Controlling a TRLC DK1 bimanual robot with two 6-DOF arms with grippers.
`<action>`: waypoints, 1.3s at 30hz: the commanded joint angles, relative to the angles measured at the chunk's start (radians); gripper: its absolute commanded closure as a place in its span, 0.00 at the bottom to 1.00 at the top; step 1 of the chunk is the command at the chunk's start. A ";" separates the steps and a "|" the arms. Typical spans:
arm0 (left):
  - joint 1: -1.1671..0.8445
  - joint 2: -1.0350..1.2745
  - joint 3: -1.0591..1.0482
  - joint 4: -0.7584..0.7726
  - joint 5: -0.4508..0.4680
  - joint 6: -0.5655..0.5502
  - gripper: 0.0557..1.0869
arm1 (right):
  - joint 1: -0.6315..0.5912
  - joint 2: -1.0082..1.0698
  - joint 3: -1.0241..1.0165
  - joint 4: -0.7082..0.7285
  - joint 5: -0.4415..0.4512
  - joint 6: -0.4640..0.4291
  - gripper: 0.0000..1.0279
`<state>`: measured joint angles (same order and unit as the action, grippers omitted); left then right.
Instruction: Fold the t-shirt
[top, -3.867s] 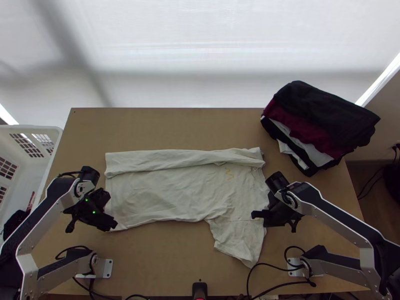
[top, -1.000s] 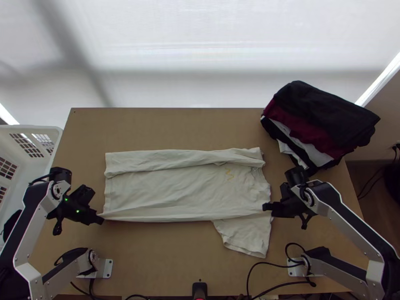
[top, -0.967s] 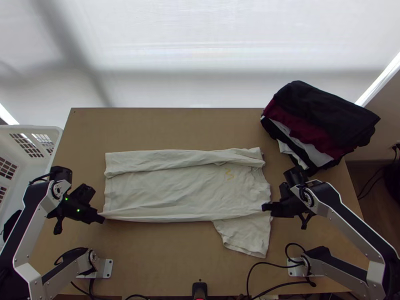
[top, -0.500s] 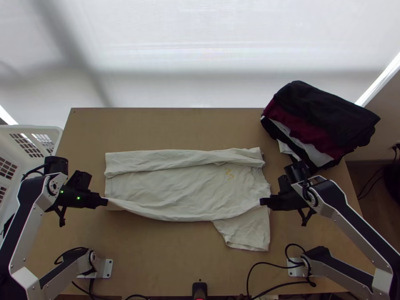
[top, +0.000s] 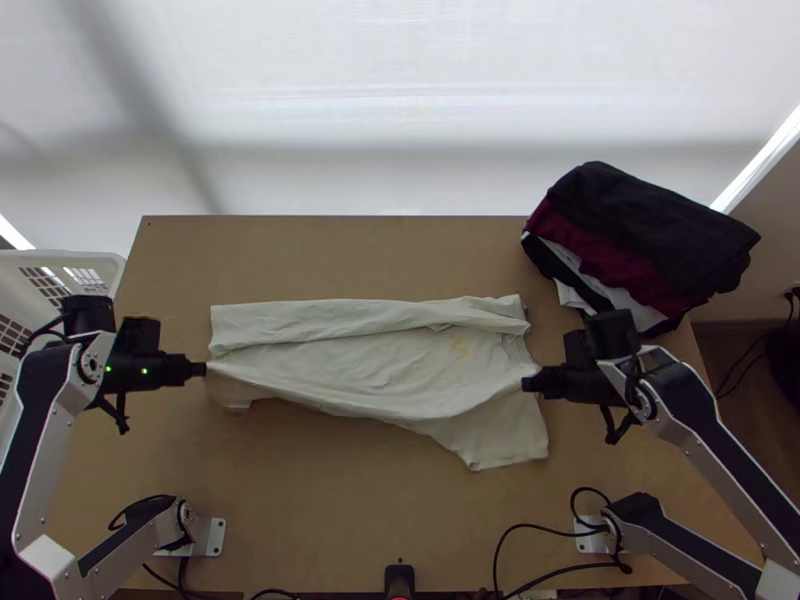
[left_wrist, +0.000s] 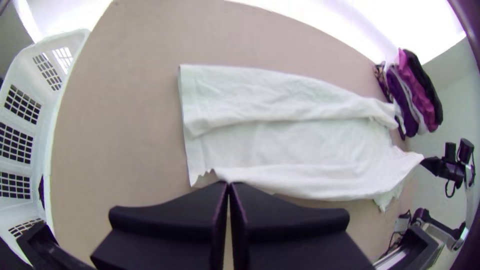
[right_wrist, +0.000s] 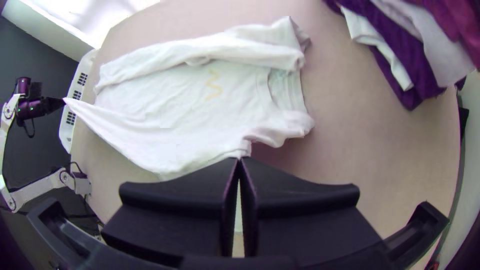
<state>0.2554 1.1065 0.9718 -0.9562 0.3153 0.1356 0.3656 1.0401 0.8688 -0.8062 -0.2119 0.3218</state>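
A pale t-shirt (top: 380, 365) lies across the table, its far long side folded over in a strip. My left gripper (top: 204, 369) is shut on its near edge at the hem end; my right gripper (top: 526, 384) is shut on the near edge by the collar end. Between them that edge hangs in a sag, and a sleeve droops at the right. In the left wrist view, the left gripper (left_wrist: 228, 184) pinches the shirt (left_wrist: 300, 145). The right gripper (right_wrist: 239, 159) pinches the shirt (right_wrist: 175, 120) below the collar in the right wrist view.
A stack of dark, maroon and white clothes (top: 650, 240) sits at the table's far right corner. A white basket (top: 60, 262) stands off the left edge. Cables run along the near side of the wooden table (top: 330, 520).
Both grippers came to the shirt's near edge and took hold of it. Over the last second they moved up the picture, raising that edge and drawing the sleeve along.
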 joint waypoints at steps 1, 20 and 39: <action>0.010 -0.036 0.062 0.093 0.013 -0.149 0.96 | -0.008 -0.002 0.101 0.067 0.039 0.019 0.97; 0.058 0.072 0.524 0.375 -0.124 -0.479 0.96 | -0.116 0.278 0.641 0.443 0.187 -0.027 0.97; 0.027 -0.042 0.880 0.534 -0.226 -0.557 0.96 | -0.195 0.181 1.038 0.542 0.209 -0.113 0.97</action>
<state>0.2806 1.1412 1.7988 -0.4534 0.1219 -0.3973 0.1917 1.3407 1.8481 -0.2527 -0.0341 0.2298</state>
